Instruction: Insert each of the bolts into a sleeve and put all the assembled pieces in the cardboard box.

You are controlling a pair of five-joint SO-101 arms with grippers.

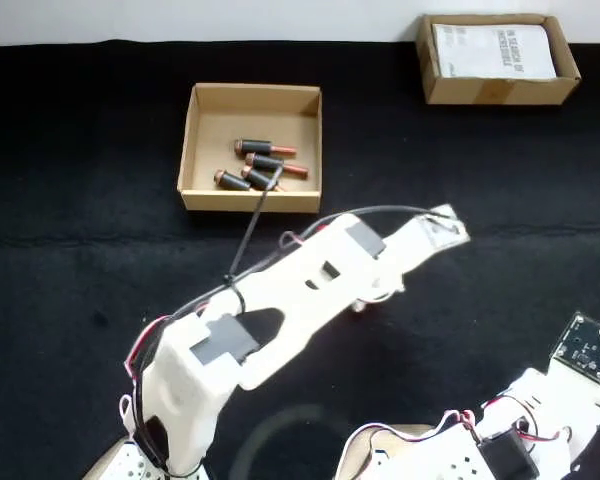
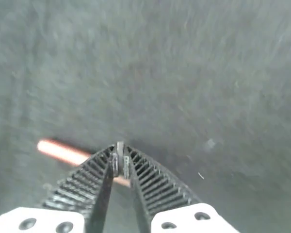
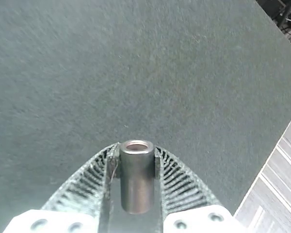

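Sleeve [image 3: 136,184] — inside right gripper [image 3: 136,154]

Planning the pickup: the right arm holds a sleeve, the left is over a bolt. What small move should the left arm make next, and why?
Probably open the left gripper: its jaws stand shut over the copper bolt lying on the mat, so they cannot take it. The right gripper holds the sleeve ready.

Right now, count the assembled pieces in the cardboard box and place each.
4 assembled pieces in the cardboard box: one farthest back, one just in front of it, one front-left, one just to the right of that. A cable crosses them, so another may be hidden.
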